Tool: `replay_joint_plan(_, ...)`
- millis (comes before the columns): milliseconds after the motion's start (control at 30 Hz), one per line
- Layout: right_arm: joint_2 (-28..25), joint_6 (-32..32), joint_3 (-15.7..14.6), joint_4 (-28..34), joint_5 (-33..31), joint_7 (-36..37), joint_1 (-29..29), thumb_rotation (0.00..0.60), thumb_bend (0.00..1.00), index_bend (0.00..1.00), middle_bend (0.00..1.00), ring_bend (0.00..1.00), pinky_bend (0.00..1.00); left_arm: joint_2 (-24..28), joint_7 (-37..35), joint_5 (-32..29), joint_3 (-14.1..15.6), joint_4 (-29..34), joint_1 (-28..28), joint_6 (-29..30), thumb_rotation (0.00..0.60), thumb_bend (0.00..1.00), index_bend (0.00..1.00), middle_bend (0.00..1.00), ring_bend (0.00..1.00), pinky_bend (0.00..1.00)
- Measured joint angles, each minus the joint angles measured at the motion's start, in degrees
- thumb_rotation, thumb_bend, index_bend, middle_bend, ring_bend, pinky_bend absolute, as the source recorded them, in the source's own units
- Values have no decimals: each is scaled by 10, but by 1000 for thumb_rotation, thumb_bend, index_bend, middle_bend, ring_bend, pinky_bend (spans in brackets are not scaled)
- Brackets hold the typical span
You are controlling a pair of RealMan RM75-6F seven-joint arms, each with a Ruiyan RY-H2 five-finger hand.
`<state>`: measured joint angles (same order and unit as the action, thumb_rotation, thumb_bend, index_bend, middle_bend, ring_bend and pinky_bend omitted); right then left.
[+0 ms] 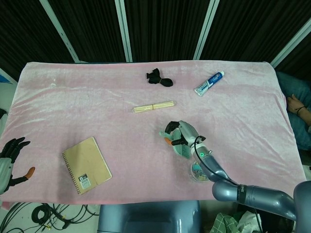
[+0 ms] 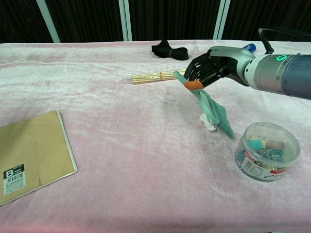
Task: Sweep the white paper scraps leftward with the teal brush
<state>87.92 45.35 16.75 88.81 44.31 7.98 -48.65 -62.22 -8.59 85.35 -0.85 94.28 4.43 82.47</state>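
My right hand [image 2: 208,68] [image 1: 176,134] grips the handle of the teal brush [image 2: 214,111] [image 1: 183,147], which slants down to the right. The bristles lie over the white paper scraps [image 2: 209,125], so only a small white bit shows under the brush in the chest view; in the head view the scraps are hidden. My left hand [image 1: 10,160] hangs open over the table's left edge, near the front corner, holding nothing, and shows only in the head view.
A clear tub of clips [image 2: 267,150] [image 1: 200,171] stands just right of the brush tip. A bundle of wooden sticks [image 2: 158,76] lies behind my right hand. A brown notebook [image 2: 30,154], a black cloth [image 2: 168,49] and a toothpaste tube [image 1: 209,83] lie on the pink cloth [image 2: 126,160].
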Motion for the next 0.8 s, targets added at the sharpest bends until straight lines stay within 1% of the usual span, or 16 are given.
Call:
replay_joint_plan(200, 57, 59, 2, -34, 112, 65, 33, 600, 486, 800, 646, 364, 141, 1, 0, -2, 0, 1, 1, -3, 600, 302, 179, 86, 0, 277)
replay_joint_plan(300, 88, 86, 4, -54, 152, 107, 47, 600, 486, 806, 649, 370, 141, 1, 1, -2, 0, 2, 1, -3, 600, 302, 181, 86, 0, 277)
replay_joint_plan(400, 108, 97, 9, -65, 174, 150, 55, 600, 486, 806, 649, 370, 141, 1, 1, -2, 0, 2, 1, -4, 600, 302, 183, 86, 0, 277)
replay_joint_plan(567, 116, 91, 27, -62, 202, 244, 61, 600, 486, 812, 649, 370, 141, 2, 0, -2, 0, 1, 2, -5, 600, 302, 184, 86, 0, 285)
replay_joint_plan(733, 110, 83, 53, -54, 249, 372, 66, 600, 485, 814, 650, 370, 141, 3, 0, -3, 1, 1, 2, -7, 600, 302, 184, 86, 0, 289)
replay_joint_plan(800, 106, 83, 61, -53, 268, 403, 68, 600, 486, 814, 650, 370, 141, 3, 0, -3, 1, 1, 3, -8, 600, 302, 184, 86, 0, 290)
